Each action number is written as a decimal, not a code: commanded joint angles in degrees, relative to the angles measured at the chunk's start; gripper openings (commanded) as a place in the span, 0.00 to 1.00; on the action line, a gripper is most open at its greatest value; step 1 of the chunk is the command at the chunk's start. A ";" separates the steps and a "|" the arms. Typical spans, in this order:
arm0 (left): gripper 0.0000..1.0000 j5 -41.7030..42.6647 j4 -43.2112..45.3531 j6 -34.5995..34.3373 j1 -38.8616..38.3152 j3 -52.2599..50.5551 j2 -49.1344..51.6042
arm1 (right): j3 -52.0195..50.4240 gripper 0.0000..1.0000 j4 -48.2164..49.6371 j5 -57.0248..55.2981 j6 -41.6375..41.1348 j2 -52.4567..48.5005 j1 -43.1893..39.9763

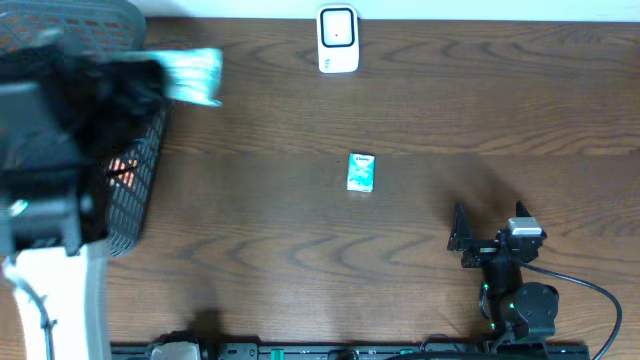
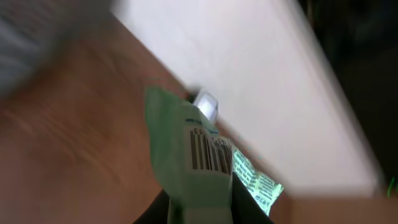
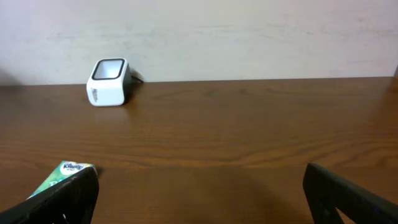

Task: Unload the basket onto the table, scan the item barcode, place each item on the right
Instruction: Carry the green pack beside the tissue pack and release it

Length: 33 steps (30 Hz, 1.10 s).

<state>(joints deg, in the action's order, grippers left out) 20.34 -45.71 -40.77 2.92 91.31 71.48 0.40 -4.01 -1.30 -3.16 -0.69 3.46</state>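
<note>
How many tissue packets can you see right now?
2. One tissue packet lies mid-table; a second packet is held in the left gripper. The basket may hide more.

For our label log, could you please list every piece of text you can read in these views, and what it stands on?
"Kleenex": on the tissue pack lying on the table, right wrist view.
Digits by the barcode on the held packet: blurred, unreadable.
Other print on the held packet: blurred, unreadable.
Marking on the scanner: too small to read.
Tissue pack print in the overhead view: too small to read.
</note>
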 commanded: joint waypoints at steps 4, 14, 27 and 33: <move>0.08 1.05 -2.93 16.65 -11.02 0.31 8.41 | -0.09 0.99 -0.22 -0.07 0.68 0.31 -0.20; 0.08 1.07 -4.13 28.39 -21.70 0.04 27.85 | -0.09 0.99 -0.22 -0.07 0.68 0.31 -0.20; 0.15 1.09 -4.35 33.94 -29.49 0.04 42.80 | -0.09 0.99 -0.22 -0.07 0.66 0.31 -0.20; 0.43 1.09 -4.31 33.92 -30.23 0.07 43.60 | -0.09 0.99 -0.22 -0.07 0.66 0.31 -0.20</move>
<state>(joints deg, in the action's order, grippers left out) 21.06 -49.76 -7.64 -27.31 91.31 114.98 0.40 -4.03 -1.28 -3.16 -0.69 3.46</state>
